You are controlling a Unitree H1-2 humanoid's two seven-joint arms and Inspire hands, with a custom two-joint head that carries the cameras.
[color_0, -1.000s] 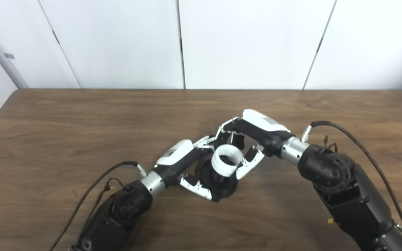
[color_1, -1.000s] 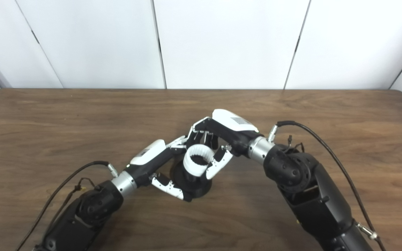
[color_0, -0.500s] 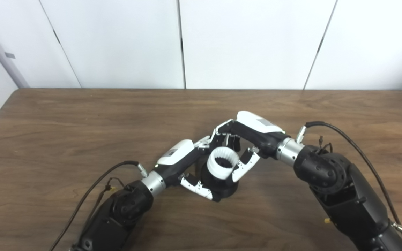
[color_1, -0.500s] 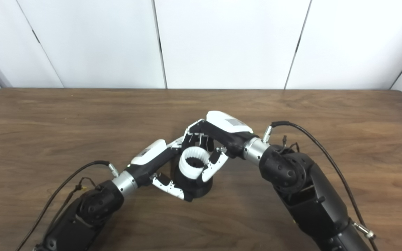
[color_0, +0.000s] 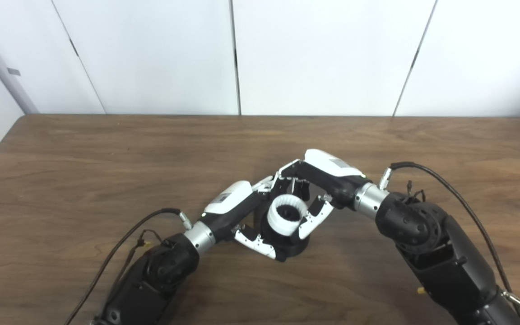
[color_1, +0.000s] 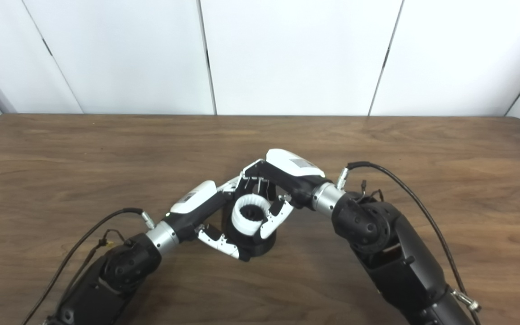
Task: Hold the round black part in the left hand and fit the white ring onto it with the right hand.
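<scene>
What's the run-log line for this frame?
left hand: shut on round black part | right hand: shut on white ring | ring over the part's center | seating: cannot tell | part on table

You have one white ring [color_0: 287, 215] and one round black part [color_0: 295, 244], both between the robot hands. One left robot hand [color_0: 242, 212] and one right robot hand [color_0: 316, 185] make two. One worktop [color_0: 84, 171] carries everything.

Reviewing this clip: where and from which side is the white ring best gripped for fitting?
By its outer wall, from above and the right, as the right hand does: the white ring sits open-end-up over the round black part, and the left hand occupies the left side.
</scene>
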